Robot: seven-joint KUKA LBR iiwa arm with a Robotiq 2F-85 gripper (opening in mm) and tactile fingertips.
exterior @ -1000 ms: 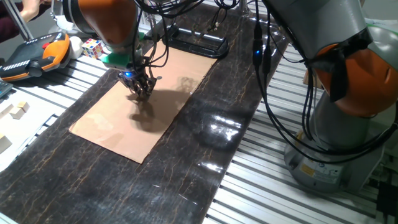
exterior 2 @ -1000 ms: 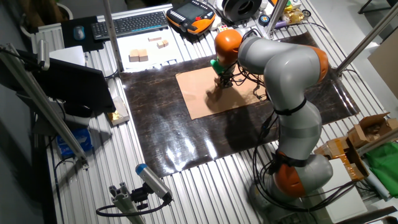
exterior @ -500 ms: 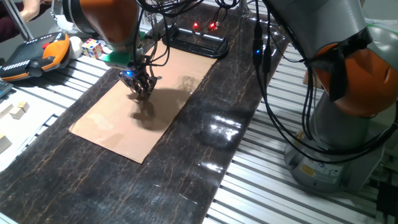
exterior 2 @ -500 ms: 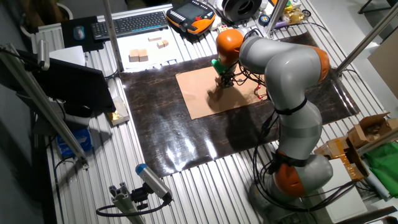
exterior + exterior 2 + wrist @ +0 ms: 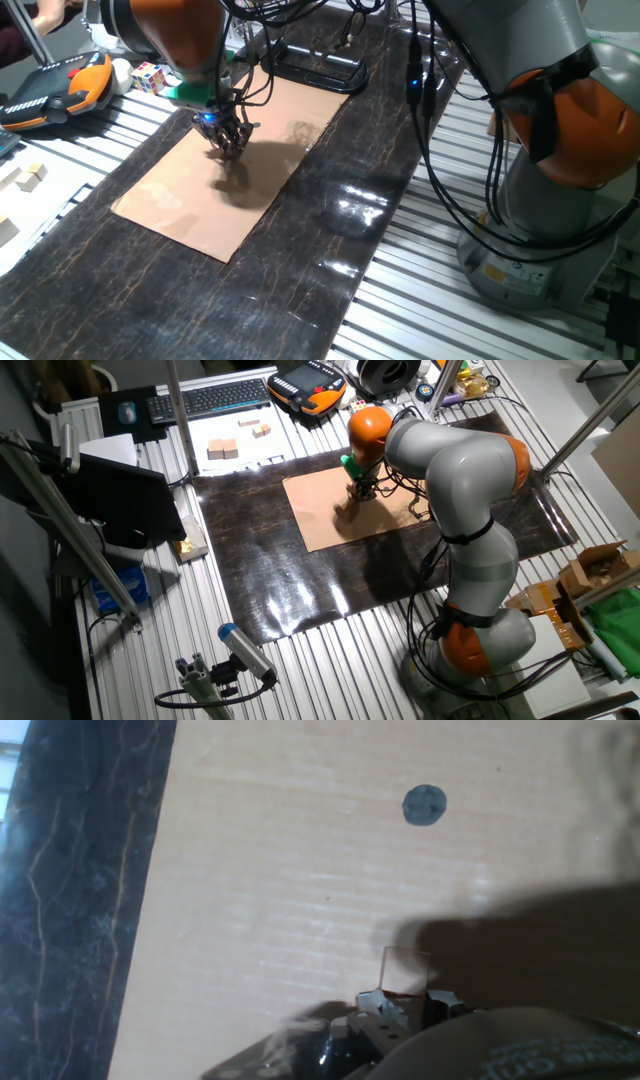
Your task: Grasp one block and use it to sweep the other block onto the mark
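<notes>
My gripper (image 5: 229,148) stands low over a tan cardboard sheet (image 5: 180,205) and also shows in the other fixed view (image 5: 362,495). In the hand view the gripper (image 5: 408,1002) is shut on a tiny clear block (image 5: 407,969) that sits between its fingertips (image 5: 374,1005). The mark (image 5: 424,804), a small black round dot, lies on the cardboard ahead of the held block with bare cardboard between them. The second block is not visible on the cardboard in any view.
A black mat (image 5: 300,270) lies under the cardboard. A multicoloured puzzle cube (image 5: 150,76) and an orange teach pendant (image 5: 60,88) sit at the far left. Spare wooden blocks (image 5: 222,450) lie on white paper. A black cable box (image 5: 315,68) stands behind the cardboard.
The gripper has edged very slightly sideways over the cardboard. Red lights on the cable box flashed on half a second ago and are off now.
</notes>
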